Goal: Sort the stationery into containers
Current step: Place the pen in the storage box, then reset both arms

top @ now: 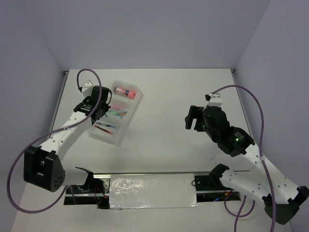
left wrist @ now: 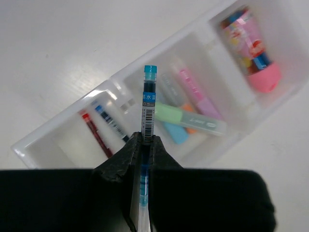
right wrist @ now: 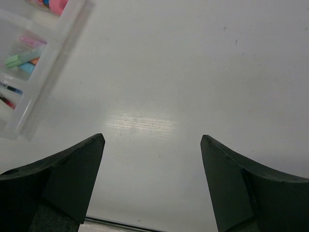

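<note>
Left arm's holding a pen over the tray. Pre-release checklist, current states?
1. Left gripper shut on the blue pen: ok.
2. Pen lined up over the end compartment holding the red pen: cannot tell; its tip appears over the divider.
3. Room in that compartment: ok.
4. Tray flat on the table, open top unblocked: ok.
5. Right gripper open, clear of the tray: ok.
</note>
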Motion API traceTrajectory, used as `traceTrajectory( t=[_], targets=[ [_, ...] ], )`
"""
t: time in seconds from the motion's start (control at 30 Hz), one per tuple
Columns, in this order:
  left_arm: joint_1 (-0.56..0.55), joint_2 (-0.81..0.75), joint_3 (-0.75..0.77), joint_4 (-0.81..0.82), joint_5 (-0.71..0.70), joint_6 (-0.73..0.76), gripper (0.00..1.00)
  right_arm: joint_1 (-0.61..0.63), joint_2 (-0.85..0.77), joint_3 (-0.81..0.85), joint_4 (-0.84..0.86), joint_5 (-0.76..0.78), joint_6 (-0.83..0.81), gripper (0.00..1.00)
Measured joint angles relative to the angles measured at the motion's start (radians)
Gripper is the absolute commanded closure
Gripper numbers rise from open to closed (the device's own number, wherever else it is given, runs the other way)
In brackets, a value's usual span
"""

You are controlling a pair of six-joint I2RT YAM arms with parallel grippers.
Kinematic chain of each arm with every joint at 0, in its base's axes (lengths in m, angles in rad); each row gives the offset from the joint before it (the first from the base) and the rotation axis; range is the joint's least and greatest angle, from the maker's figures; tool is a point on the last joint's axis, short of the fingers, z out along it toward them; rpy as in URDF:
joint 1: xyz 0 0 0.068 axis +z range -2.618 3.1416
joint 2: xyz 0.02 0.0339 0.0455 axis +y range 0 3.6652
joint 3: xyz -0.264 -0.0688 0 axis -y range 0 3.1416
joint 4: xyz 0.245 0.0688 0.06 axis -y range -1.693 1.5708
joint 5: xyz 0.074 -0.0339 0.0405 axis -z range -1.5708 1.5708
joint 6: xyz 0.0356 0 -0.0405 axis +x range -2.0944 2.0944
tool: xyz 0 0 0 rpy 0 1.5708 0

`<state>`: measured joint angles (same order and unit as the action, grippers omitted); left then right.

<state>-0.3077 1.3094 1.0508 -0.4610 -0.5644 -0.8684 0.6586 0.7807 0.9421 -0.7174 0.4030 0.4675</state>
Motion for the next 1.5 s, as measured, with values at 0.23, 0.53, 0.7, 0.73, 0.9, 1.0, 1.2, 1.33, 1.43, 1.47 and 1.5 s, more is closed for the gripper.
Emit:
traceTrajectory(
  t=[0.23,0.53,0.7,0.73,0.9,1.0,1.2,1.33,1.43,1.47,1.5],
  targets=[
    [0.064,0.002,-0.133,-0.031,0.023,-0.077,0.91,0.005,0.01,0.0,0.034,-0.032,-0.018,0.12],
    [0.064,-0.018,-0.195,-0.009,0.045,-0.106,0.53,0.005,0.01,0.0,0.045,-0.056,-0.018,0.12],
    [0.064,-0.06,-0.204,-0.014,0.058,-0.1,0.04,0.006,0.017,0.0,0.044,-0.059,-0.021,0.11],
    [0.064,-0.079,-0.204,-0.019,0.06,-0.097,0.01,0.006,0.019,0.002,0.044,-0.059,-0.023,0.11],
    [0.064,-0.189,-0.156,-0.093,0.056,-0.042,0.01,0.006,0.019,0.031,0.039,-0.029,-0.035,0.0],
    [0.06,-0.241,-0.064,-0.164,0.032,0.013,0.01,0.006,-0.027,0.047,0.032,0.003,-0.059,0.0],
    [0.055,-0.418,0.056,-0.251,0.005,0.163,0.01,0.006,-0.15,0.14,-0.053,0.065,-0.107,0.0],
    [0.055,-0.499,0.113,-0.293,-0.021,0.273,0.01,0.006,-0.219,0.217,-0.114,0.116,-0.122,0.0],
    [0.055,-0.566,0.099,-0.31,-0.037,0.334,0.01,0.006,-0.269,0.234,-0.167,0.15,-0.126,0.0],
    [0.055,-0.594,0.084,-0.312,-0.038,0.349,0.01,0.006,-0.285,0.238,-0.191,0.162,-0.127,0.0],
    [0.055,-0.623,0.064,-0.314,-0.037,0.368,0.01,0.006,-0.299,0.244,-0.209,0.171,-0.129,0.0]
  ],
)
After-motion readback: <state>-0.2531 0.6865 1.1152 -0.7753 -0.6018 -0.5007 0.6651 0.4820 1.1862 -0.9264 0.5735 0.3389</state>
